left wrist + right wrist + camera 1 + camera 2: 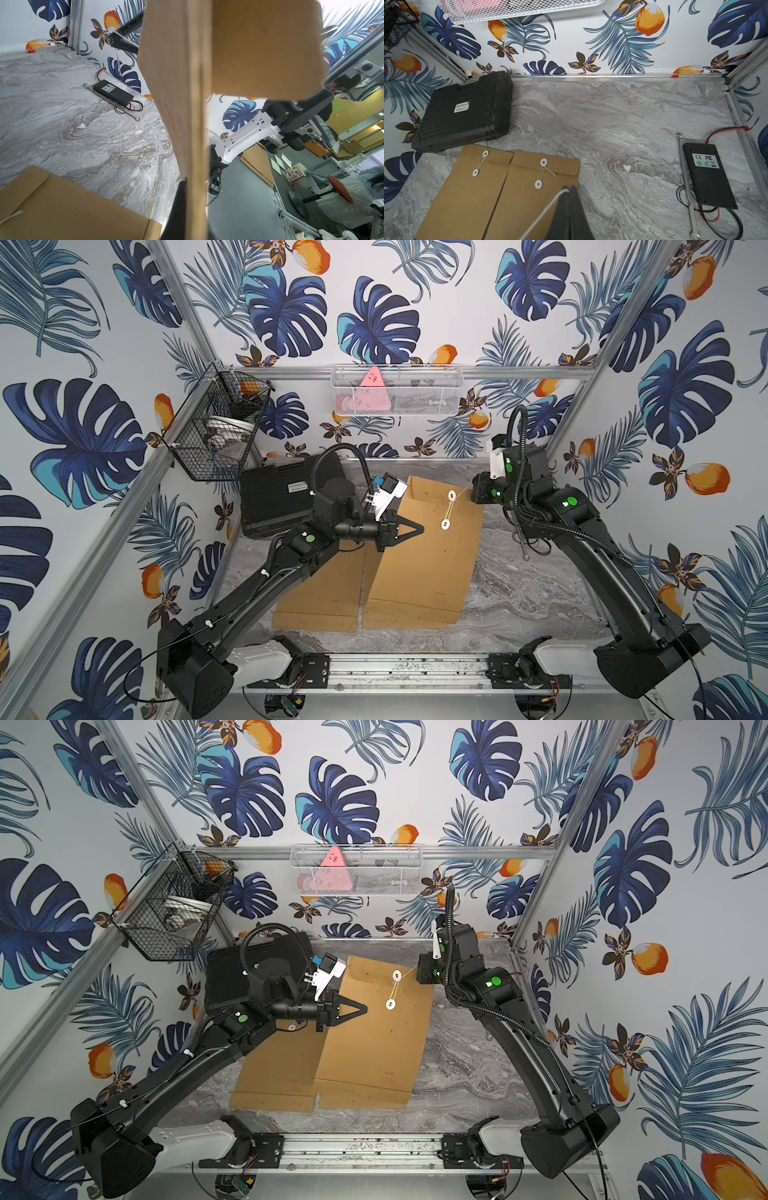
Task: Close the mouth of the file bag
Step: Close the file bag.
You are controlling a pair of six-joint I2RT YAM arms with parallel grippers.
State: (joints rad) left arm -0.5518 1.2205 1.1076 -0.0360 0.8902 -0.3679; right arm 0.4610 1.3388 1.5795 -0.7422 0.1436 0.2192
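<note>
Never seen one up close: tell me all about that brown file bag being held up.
The file bag is flat brown kraft paper, flap folded down, with two white discs joined by white string. It is raised, tilted, above the marble table. The left pincer is shut on its side edge; the right pincer pinches the string's end.

Top views: I look steeply down from high at the front; both share the whole counter.
Left wrist: jammed close against the file bag.
Right wrist: I look past the right hand toward the back wall.
</note>
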